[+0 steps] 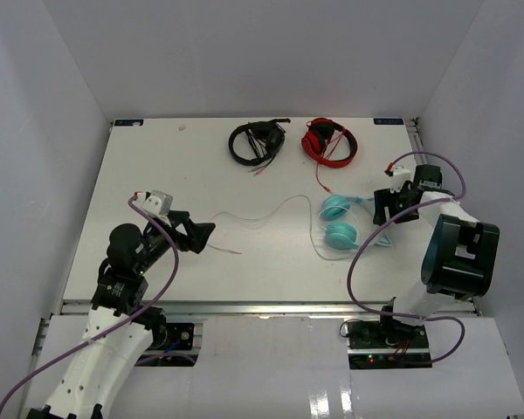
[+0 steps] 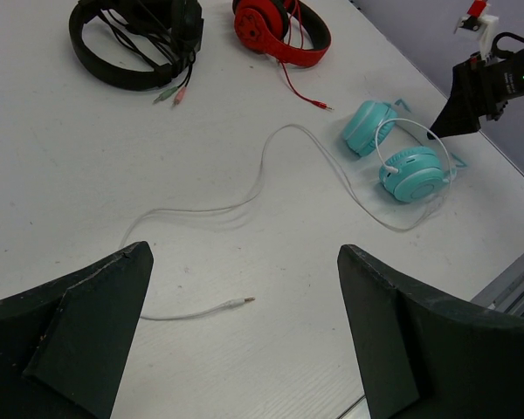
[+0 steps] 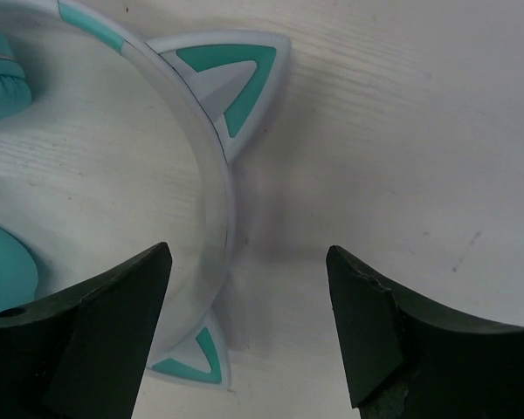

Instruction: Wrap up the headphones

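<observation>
Right gripper is hovering open over the headband, holding nothing. The headphones are lying at the table's right side. Probably worth centering the band between the jaws before squeezing. Left gripper is gaping wide, empty, by the cable plug.

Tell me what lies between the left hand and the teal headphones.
Only the headphones' own thin white cable, snaking over bare table, its plug nearest the left hand; the left wrist view shows it best.
</observation>
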